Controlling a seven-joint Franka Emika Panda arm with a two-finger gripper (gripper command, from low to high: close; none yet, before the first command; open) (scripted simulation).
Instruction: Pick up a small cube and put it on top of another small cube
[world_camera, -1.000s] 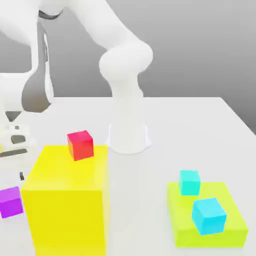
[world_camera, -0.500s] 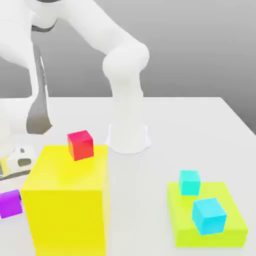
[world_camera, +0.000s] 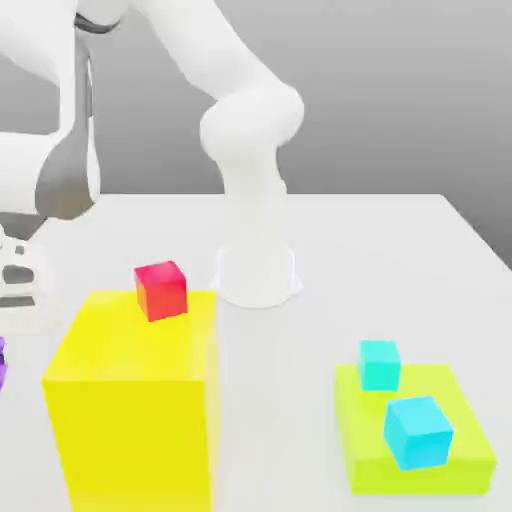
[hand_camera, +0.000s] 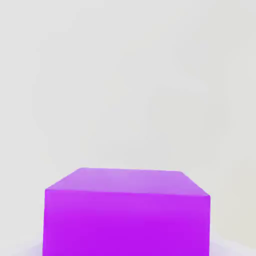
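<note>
**Purple cube at the exterior view's left edge, jaws drawn in tight**

Right, the white arm (world_camera: 245, 130) bends over from its base in the middle of the table (world_camera: 400, 250), and the hand reaches out to the exterior view's left edge, low beside the big yellow block (world_camera: 135, 400). The small purple cube (world_camera: 2, 365) is just a sliver there, right at the frame's edge, below the hand. From the hand's own camera that cube (hand_camera: 127, 212) looms large and close, one flat top face and one front face, with pale table behind it. The gripper is closed down narrow; whether it truly has the cube pinched, I can't tell from here. A red cube (world_camera: 161, 290) sits on the yellow block's back corner. Over on the exterior view's right, two cyan cubes (world_camera: 417, 431) rest on a low lime slab (world_camera: 470, 455), well apart from the hand.
</note>
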